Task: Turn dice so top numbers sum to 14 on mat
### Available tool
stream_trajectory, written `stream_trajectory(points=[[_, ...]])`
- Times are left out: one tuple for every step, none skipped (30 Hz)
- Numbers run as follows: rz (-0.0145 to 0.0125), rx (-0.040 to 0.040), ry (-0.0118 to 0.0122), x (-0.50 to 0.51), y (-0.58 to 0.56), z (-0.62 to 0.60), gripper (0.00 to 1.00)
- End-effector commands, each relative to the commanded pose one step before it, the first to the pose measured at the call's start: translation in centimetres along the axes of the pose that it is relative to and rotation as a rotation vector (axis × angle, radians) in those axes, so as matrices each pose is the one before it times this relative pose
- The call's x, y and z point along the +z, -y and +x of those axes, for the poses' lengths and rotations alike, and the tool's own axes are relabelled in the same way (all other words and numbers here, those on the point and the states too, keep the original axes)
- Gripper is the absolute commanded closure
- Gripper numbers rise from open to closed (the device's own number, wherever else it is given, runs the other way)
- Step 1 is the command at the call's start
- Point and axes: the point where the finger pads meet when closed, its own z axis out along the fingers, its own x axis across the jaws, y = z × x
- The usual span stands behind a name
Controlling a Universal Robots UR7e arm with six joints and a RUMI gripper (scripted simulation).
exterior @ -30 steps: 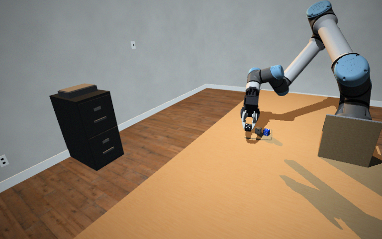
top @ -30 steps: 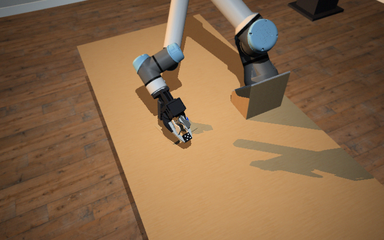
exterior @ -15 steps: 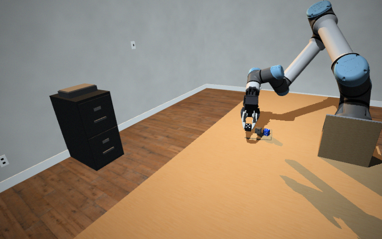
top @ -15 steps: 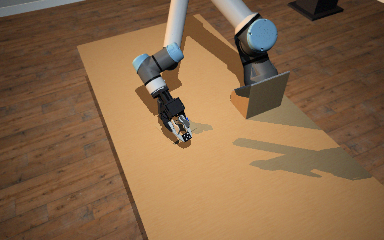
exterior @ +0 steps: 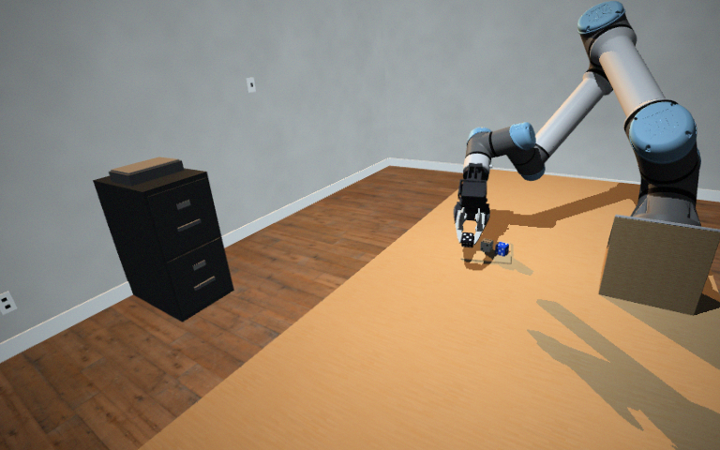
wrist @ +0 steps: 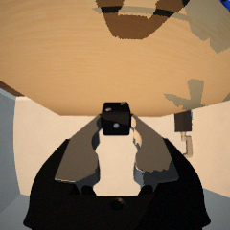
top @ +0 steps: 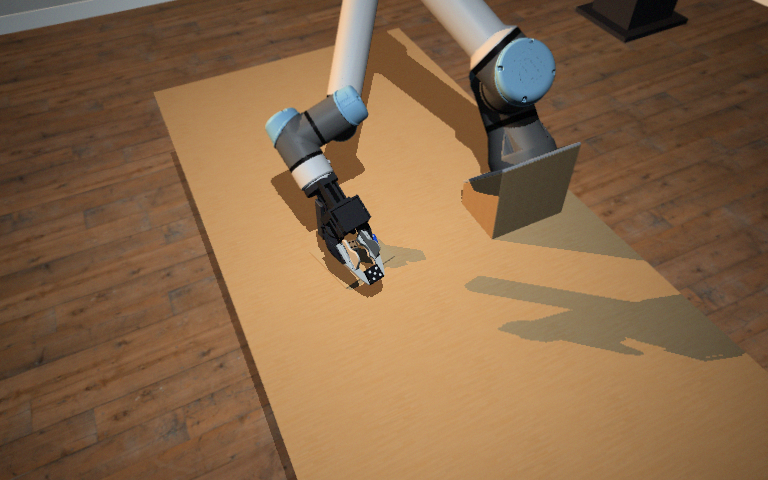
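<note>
Fingers: your gripper has its two pale, tapered fingers pinching the black die at the tips.
Black die: you see it held clear of the table, just above the left end of the mat. From the top view its upper face shows several white pips, too small for you to count surely; the wrist view shows one pip on the face turned toward the camera.
Grey die: it sits on the mat just right of the held one in the exterior view; you cannot read its pips. From the top it is almost wholly hidden behind the gripper.
Blue die: it rests beside the grey one, white specks on it, the number unreadable. In the top view you get only a blue sliver by a finger.
Mat: thin, flat and pale, barely distinct from the table; only its outline shows, and its near-left part lies in the gripper's shadow.
Table: smooth, light wood grain, crossed by hard-edged arm shadows.
Arm: glossy white tubes, grey joints, blue caps; its upper links are cut off by the top view's edge.
Base: a plain grey block hides the arm's foot.
Cabinet: black, boxy, two drawers, standing on the plank floor.
</note>
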Motion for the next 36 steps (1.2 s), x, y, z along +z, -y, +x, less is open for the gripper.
stream_trajectory(points=[[0.00032,-0.00053,0.00099,0.109,0.164,-0.028,0.9],[0.00009,0.00005,0.00014,0.078,0.11,-0.001,0.9],[0.00006,0.00003,0.00009,0.096,0.135,-0.001,0.9],[0.0,0.0,0.0,0.112,0.159,-0.002,0.9],[0.0,0.0,0.0,0.131,0.184,-0.001,0.9],[0.0,0.0,0.0,0.146,0.206,-0.003,0.9],[0.0,0.0,0.0,0.162,0.227,-0.002,0.9],[0.0,0.0,0.0,0.174,0.245,-0.003,0.9],[0.0,0.0,0.0,0.0,0.0,0.0,0.9],[0.0,0.0,0.0,0.0,0.0,0.0,0.9],[0.0,0.0,0.0,0.185,0.261,-0.003,0.9],[0.0,0.0,0.0,0.194,0.273,-0.003,0.9],[0.0,0.0,0.0,0.2,0.282,-0.003,0.9],[0.0,0.0,0.0,0.204,0.287,-0.003,0.9],[0.0,0.0,0.0,0.205,0.289,-0.003,0.9],[0.0,0.0,0.0,0.204,0.288,-0.003,0.9],[0.0,0.0,0.0,0.2,0.282,-0.004,0.9],[0.0,0.0,0.0,0.194,0.274,-0.003,0.9],[0.0,0.0,0.0,0.187,0.263,-0.002,0.9],[0.0,0.0,0.0,0.176,0.248,-0.003,0.9],[0.0,0.0,0.0,0.164,0.231,-0.002,0.9],[0.0,0.0,0.0,0.15,0.212,-0.002,0.9],[0.0,0.0,0.0,0.135,0.191,-0.002,0.9],[0.0,0.0,0.0,0.119,0.168,-0.002,0.9],[0.0,0.0,0.0,0.103,0.145,-0.001,0.9],[0.0,0.0,0.0,0.0,0.0,0.0,0.9],[0.0,0.0,0.0,0.0,0.0,0.0,0.9],[0.0,0.0,0.0,0.085,0.121,-0.002,0.9],[0.0,0.0,0.0,0.069,0.097,-0.001,0.9],[0.0,0.0,0.0,0.053,0.074,-0.001,0.9],[0.0,0.0,0.0,0.038,0.053,0.0,0.9],[0.0,0.0,0.0,0.024,0.034,0.0,0.9],[0.0,0.0,0.0,0.013,0.019,0.0,0.9],[0.0,0.0,0.0,0.005,0.007,0.0,0.9],[0.0,0.0,0.0,0.001,0.001,0.0,0.9],[0.0,0.0,0.0,0.0,0.0,0.0,0.9]])
